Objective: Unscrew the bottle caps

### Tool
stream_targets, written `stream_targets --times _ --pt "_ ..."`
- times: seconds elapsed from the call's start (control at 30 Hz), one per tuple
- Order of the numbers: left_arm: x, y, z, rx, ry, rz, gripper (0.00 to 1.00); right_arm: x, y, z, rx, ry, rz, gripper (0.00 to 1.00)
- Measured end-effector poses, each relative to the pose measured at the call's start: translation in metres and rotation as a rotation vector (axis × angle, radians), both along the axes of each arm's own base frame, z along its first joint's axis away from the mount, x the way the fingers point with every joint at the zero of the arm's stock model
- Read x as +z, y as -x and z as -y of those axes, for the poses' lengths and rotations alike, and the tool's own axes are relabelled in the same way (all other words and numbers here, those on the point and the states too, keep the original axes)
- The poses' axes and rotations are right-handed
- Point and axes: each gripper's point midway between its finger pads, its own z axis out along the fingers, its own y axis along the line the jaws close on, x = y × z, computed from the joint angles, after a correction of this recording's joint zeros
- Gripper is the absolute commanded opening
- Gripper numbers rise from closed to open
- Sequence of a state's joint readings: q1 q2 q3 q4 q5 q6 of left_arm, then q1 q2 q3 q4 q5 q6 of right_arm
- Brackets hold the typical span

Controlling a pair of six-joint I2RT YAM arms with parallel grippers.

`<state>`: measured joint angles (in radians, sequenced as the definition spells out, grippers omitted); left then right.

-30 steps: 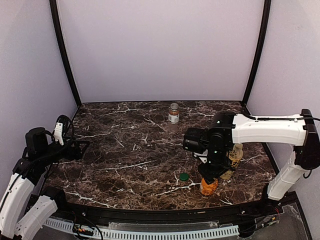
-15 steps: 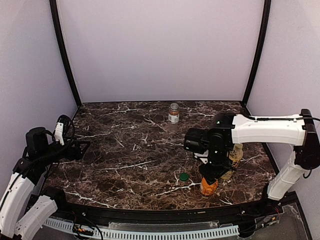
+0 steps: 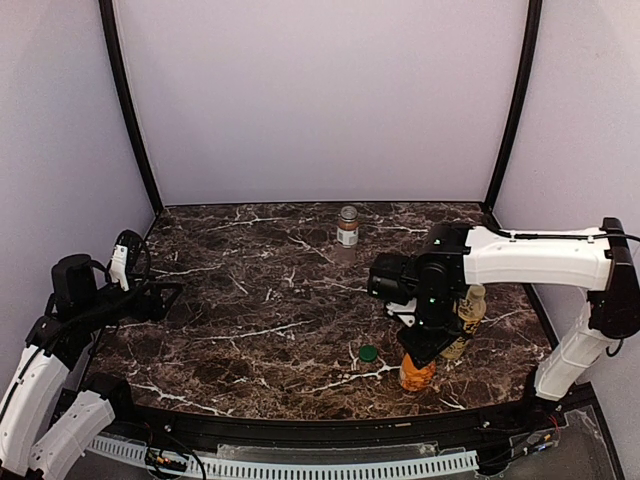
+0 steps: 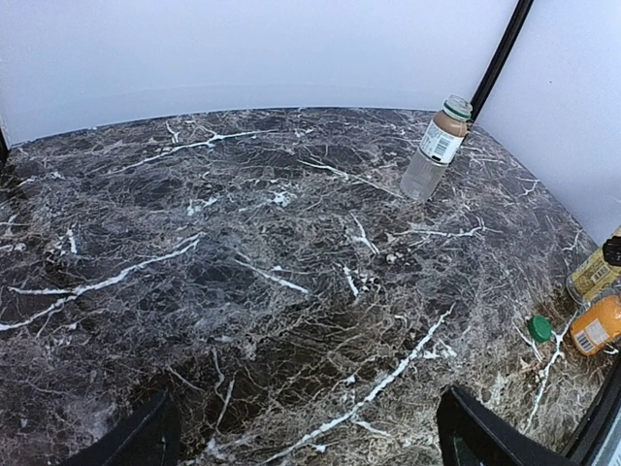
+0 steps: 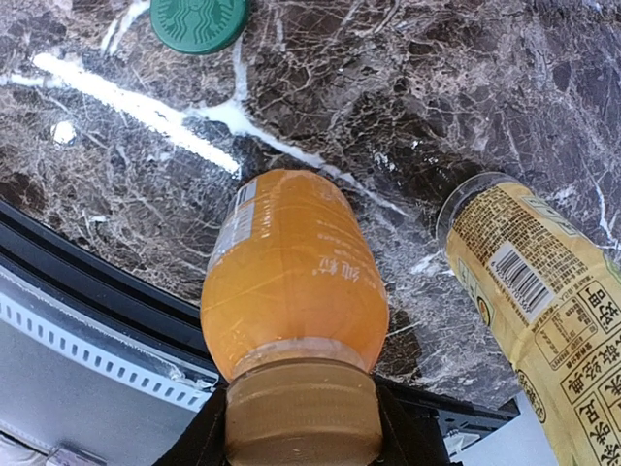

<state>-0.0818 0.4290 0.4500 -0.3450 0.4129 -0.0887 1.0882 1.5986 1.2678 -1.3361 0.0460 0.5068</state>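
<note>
The short orange bottle (image 3: 417, 374) stands near the table's front edge at the right. My right gripper (image 3: 420, 352) reaches down over it. In the right wrist view its black fingers (image 5: 199, 442) press both sides of the tan cap (image 5: 303, 413) above the orange body (image 5: 291, 272). The taller yellow-labelled bottle (image 3: 468, 315) stands just behind it, partly hidden by the arm, and fills the right of the right wrist view (image 5: 543, 291). The brownish bottle with a white label (image 3: 347, 227) stands far back, uncapped. My left gripper (image 3: 160, 295) hovers open at the left with nothing between its fingers (image 4: 475, 427).
A loose green cap (image 3: 368, 353) lies on the marble top (image 3: 250, 300) just left of the orange bottle, also seen in the right wrist view (image 5: 199, 21). The table's black front rim (image 5: 87, 282) runs right beside the orange bottle. Walls close in the back and sides.
The right gripper's jaws have closed in on the orange bottle's cap. The wrist hardly shifted. The left arm and the bottles have stayed put.
</note>
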Motion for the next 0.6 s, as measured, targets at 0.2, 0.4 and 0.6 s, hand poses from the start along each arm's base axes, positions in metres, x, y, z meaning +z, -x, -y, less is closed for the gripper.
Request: stream_targets --times 0.2,0.4,0.6 --pt "0.012 0.003 0.011 -0.097 -0.042 0.03 0.94 0.032 -0.009 -0.027 0.01 -0.114 0.031 0.0" --pt "0.062 -0.003 0.025 -0.263 -0.227 0.123 0.99 0.136 -0.033 -0.082 0.07 -0.472 0.196 0.0" --pt "0.085 0.015 0.061 -0.554 -0.403 0.127 0.99 0.199 -0.062 -0.139 0.167 -0.747 0.366 0.0"
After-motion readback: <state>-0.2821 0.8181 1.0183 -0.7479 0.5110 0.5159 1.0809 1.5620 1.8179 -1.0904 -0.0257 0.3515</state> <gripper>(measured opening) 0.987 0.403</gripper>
